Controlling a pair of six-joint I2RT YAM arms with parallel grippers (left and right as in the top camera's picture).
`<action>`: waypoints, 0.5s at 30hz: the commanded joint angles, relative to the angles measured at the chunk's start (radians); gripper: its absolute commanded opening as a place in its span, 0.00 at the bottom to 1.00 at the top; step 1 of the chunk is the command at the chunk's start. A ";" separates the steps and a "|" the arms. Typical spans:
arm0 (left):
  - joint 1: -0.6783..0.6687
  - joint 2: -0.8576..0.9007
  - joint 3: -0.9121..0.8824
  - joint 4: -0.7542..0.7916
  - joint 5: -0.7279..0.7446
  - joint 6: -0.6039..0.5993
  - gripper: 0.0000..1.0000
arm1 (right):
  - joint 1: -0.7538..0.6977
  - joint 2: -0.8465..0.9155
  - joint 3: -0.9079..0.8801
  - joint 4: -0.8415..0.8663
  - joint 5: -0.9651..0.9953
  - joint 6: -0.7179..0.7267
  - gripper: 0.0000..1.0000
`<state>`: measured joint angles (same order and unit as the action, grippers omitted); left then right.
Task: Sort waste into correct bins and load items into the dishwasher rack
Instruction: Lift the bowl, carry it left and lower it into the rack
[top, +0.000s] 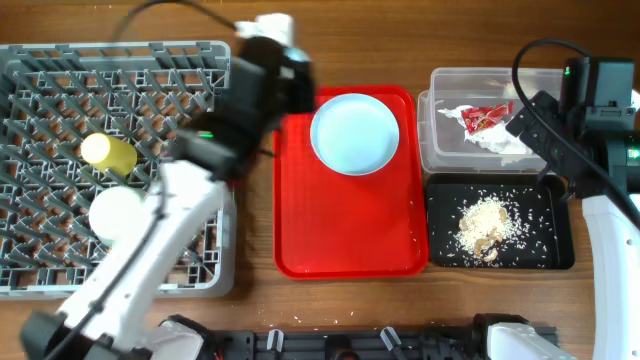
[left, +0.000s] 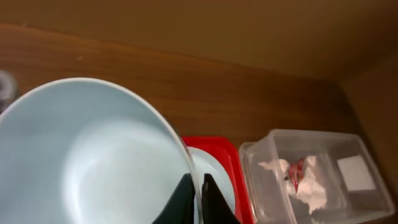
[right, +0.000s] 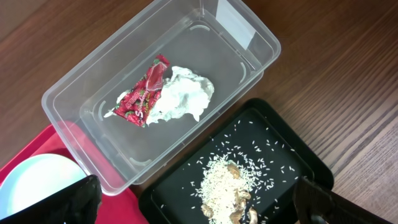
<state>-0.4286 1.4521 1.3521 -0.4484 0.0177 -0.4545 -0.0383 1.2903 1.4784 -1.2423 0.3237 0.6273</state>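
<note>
Since the napkin (right: 183, 99) and wrapper (right: 143, 93) already lie in the tub (right: 239, 71) and the rice (right: 221, 180) sits in the black tray (right: 292, 155) at the tub's 6 o'clock, sorting looks done. The step in hand is loading.

The cup (top: 108, 152) lies in the rack (top: 60, 90), with a pale round shape at its 6 o'clock. I see no fork or spoon.

The plate (left: 81, 162) is at the 12 o'clock end of the red tray (top: 345, 220). The left gripper (left: 196, 186) has its fingers pinched narrow on the pale blue bowl's rim, one inside and one outside. The right gripper (right: 194, 186) hangs with fingers spread wide, holding nothing, above the seam between tub and black tray.

Next, I judge, the bowl must be carried by that single edge pinch. It could swing or slip, so a slow move suits. It should then travel toward 9 o'clock over the rack wall, be turned on edge, and be slotted between pegs clear of the cup.
</note>
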 joint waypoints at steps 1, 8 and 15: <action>0.336 0.019 0.002 -0.080 0.540 -0.138 0.04 | -0.003 0.004 0.004 0.000 0.026 0.002 1.00; 0.809 0.205 0.002 -0.146 1.062 -0.129 0.04 | -0.003 0.004 0.004 0.000 0.026 0.001 1.00; 0.877 0.396 0.002 -0.038 1.280 -0.127 0.04 | -0.003 0.004 0.004 0.000 0.026 0.001 0.99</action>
<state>0.4480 1.8149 1.3525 -0.5114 1.1858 -0.5823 -0.0383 1.2903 1.4784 -1.2427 0.3233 0.6270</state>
